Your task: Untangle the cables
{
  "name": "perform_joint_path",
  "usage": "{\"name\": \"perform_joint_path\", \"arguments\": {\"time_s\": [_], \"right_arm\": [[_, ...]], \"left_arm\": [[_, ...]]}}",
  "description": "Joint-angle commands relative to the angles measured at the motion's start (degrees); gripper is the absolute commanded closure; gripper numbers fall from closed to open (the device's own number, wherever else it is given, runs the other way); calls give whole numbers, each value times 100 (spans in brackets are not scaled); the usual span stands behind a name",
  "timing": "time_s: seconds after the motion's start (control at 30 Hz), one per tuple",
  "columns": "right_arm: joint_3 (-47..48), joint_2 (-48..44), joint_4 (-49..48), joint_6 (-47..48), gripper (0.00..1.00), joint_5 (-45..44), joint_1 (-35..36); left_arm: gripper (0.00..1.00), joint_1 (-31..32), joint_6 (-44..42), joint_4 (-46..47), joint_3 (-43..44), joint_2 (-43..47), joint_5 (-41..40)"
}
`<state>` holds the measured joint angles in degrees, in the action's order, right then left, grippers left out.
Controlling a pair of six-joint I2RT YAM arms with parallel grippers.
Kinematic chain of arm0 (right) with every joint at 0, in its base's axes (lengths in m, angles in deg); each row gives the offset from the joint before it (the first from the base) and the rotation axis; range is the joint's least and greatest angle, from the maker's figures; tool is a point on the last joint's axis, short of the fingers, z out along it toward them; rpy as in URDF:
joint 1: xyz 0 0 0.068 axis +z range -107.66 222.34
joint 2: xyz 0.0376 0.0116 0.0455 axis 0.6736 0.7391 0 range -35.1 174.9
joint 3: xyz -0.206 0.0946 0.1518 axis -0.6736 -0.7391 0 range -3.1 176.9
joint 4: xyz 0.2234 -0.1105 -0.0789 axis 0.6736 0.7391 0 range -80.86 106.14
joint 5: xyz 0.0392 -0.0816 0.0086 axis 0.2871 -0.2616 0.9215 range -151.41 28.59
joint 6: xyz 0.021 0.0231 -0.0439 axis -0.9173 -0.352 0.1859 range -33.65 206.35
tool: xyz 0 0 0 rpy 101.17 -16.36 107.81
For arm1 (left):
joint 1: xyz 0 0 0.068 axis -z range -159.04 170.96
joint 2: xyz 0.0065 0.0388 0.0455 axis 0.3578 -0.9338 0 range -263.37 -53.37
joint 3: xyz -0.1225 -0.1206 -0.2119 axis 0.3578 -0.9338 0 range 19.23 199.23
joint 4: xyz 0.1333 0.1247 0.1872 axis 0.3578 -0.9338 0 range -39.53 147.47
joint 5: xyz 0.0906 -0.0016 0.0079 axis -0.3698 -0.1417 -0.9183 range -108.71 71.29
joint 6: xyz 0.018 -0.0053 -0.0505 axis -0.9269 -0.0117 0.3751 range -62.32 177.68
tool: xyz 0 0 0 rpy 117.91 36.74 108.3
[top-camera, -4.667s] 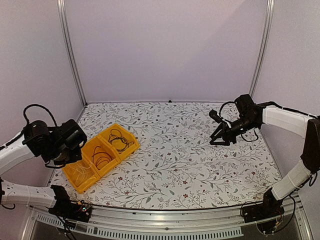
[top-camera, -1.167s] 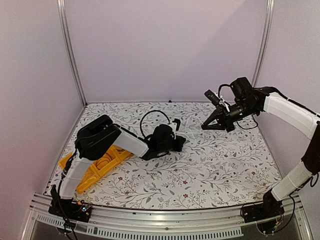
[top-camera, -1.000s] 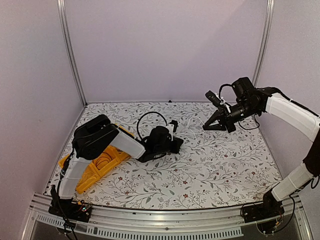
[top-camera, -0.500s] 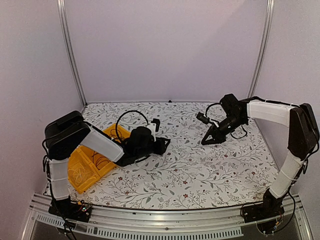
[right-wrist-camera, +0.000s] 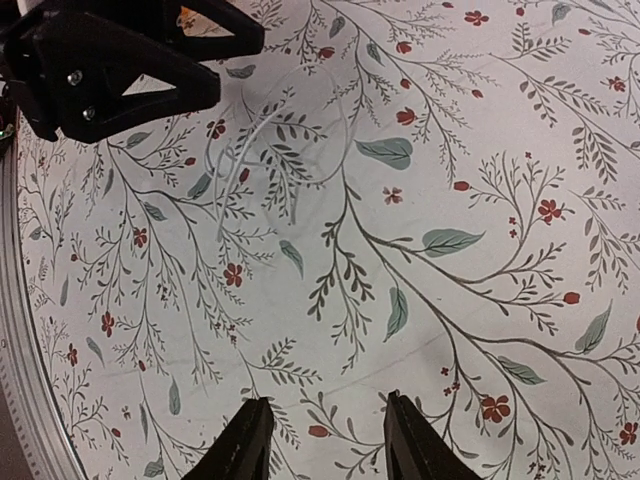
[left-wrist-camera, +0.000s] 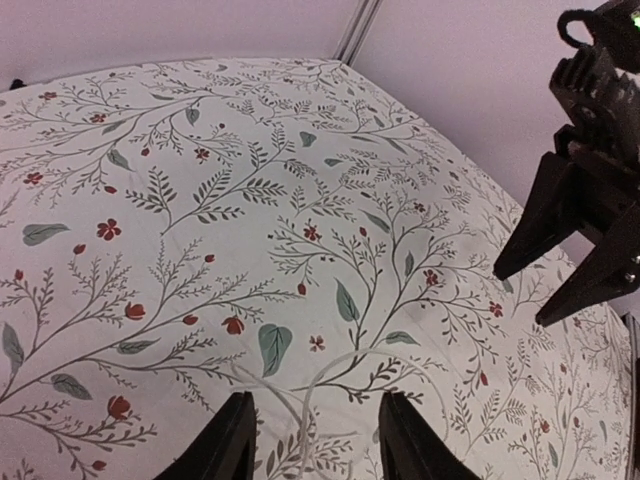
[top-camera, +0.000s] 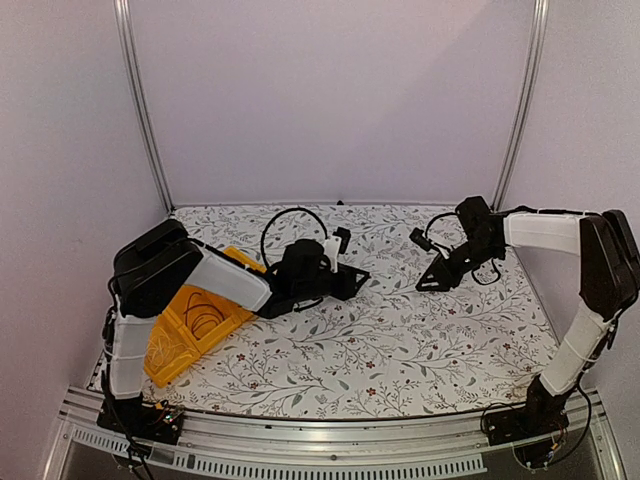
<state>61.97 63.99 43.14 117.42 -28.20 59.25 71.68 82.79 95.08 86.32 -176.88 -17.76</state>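
A pale whitish cable (left-wrist-camera: 345,366) lies in a loose loop on the floral table, just ahead of and between my left gripper's (left-wrist-camera: 315,402) open fingers. The gripper holds nothing. In the right wrist view the same cable (right-wrist-camera: 262,150) lies far ahead, next to the left gripper (right-wrist-camera: 130,55). My right gripper (right-wrist-camera: 325,400) is open and empty, low over bare table. In the top view the left gripper (top-camera: 358,277) reaches to the table's middle and the right gripper (top-camera: 428,284) faces it from the right. Black cable coils (top-camera: 205,316) lie in a yellow bin.
The yellow bin (top-camera: 158,366) with its compartments stands at the left; my left arm covers its far end. A pale cable (top-camera: 165,345) lies in its near compartment. Pale lilac walls and metal posts close in the back and sides.
My left arm has swung from beside the bin out to the table's middle, drawn back left, then moved right again. My right gripper has come down from a raised pose to near the table.
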Motion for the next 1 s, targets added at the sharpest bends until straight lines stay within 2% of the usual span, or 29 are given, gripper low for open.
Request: {"name": "perform_joint_path", "arguments": {"time_s": [0.0, 0.33, 0.47, 0.63, 0.73, 0.83, 0.9, 0.93, 0.97], "right_arm": [[-97, -152, -118, 207, 57, 614, 51], [703, 556, -72, 34, 52, 258, 939], [1214, 935, -70, -180, 48, -190, 1133], [1845, 1575, 176, -448, 48, -93, 1146], [1851, 1747, 217, -504, 50, -20, 1178], [1738, 1722, 166, -505, 57, 32, 1187], [1685, 1674, 153, -510, 67, 74, 1188], [1665, 1659, 151, -499, 76, 91, 1184], [1639, 1644, 143, -489, 80, 105, 1192]], "left_arm": [[57, -27, -96, -485, 433, -243, 333], [58, -237, 407, -753, 290, -104, 676], [59, -375, 681, -676, 388, -208, 1043], [61, -503, 911, -677, 830, -511, 1460], [64, -547, 1058, -847, 1219, -783, 1806], [71, -586, 1225, -1009, 1533, -1019, 2009], [79, -614, 1335, -1033, 1641, -1121, 2093], [82, -623, 1390, -1007, 1656, -1147, 2131], [87, -632, 1427, -994, 1658, -1162, 2163]]}}
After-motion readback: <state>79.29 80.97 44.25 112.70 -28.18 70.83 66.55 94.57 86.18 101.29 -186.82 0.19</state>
